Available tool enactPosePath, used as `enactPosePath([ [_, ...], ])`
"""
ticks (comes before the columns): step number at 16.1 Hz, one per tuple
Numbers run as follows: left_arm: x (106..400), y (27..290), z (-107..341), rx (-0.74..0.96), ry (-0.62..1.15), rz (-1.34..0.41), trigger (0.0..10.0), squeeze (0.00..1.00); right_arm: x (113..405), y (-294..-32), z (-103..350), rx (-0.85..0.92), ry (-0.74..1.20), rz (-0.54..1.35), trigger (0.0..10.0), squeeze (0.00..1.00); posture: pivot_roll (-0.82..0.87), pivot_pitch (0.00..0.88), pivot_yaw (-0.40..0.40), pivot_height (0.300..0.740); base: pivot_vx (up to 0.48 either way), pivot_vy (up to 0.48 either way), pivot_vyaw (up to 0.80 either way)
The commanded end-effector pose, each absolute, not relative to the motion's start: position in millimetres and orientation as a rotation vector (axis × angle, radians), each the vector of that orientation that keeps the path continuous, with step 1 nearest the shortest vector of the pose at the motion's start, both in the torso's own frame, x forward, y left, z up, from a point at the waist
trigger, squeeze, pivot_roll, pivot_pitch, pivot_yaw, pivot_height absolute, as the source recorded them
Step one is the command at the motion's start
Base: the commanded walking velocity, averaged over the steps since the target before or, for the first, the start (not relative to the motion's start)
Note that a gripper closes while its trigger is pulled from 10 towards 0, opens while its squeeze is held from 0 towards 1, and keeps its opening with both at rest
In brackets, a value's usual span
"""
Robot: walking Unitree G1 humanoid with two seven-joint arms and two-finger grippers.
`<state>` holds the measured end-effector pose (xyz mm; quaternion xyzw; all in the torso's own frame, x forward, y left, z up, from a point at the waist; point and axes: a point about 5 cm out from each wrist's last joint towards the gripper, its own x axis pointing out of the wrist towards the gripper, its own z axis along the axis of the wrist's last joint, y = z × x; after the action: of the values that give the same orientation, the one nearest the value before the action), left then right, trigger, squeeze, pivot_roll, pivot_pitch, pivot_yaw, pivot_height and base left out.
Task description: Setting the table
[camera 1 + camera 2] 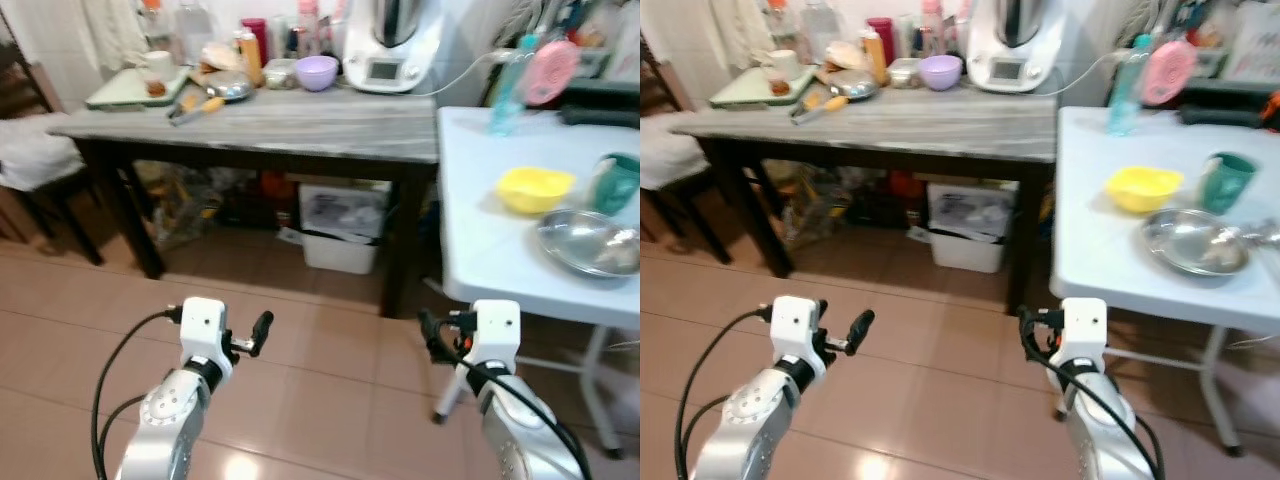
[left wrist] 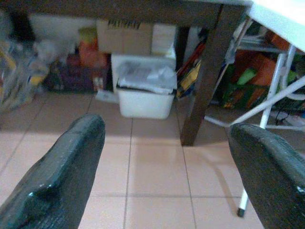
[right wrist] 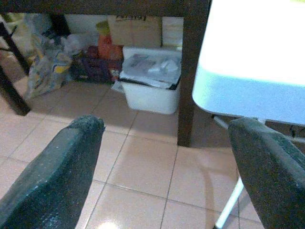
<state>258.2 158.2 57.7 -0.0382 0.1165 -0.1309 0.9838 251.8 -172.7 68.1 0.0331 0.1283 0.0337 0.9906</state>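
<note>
Hovering at about table height over the tiled floor (image 1: pixel 330 400), the left gripper (image 2: pixel 167 176) and the right gripper (image 3: pixel 167 176) both have their two black fingers spread wide apart, grasping nothing; on the white folding table (image 1: pixel 480 250) to the robot's right sit one yellow bowl (image 1: pixel 535 188), one steel plate (image 1: pixel 590 242) just beside it, one green cup (image 1: pixel 615 182) and one blue bottle (image 1: pixel 507 90); ahead, the dark wooden table (image 1: pixel 270 125) carries one purple bowl (image 1: pixel 317 72), one white kitchen machine (image 1: pixel 392 45), one tray (image 1: pixel 125 90) and several jars, too crowded to count; beneath it stands one white bin (image 1: pixel 340 235).
</note>
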Motion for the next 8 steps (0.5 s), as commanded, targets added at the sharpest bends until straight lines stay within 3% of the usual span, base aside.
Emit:
enactPosePath([
  [1, 258.7, 164.7, 60.9, -0.071, 0.233, -0.243, 10.0, 0.0, 254.2, -167.7, 75.9, 0.069, 0.229, 0.084, 10.0, 0.0, -0.09, 0.0, 0.058, 0.74, 0.0, -0.48, 0.0],
  [8, 258.6, 164.9, 90.0, -0.091, 0.153, -0.236, 10.0, 0.0, 248.0, -174.5, 119.1, -0.044, 0.055, 0.048, 10.0, 0.0, -0.1, 0.0, 0.054, 0.74, 0.0, -0.48, 0.0],
])
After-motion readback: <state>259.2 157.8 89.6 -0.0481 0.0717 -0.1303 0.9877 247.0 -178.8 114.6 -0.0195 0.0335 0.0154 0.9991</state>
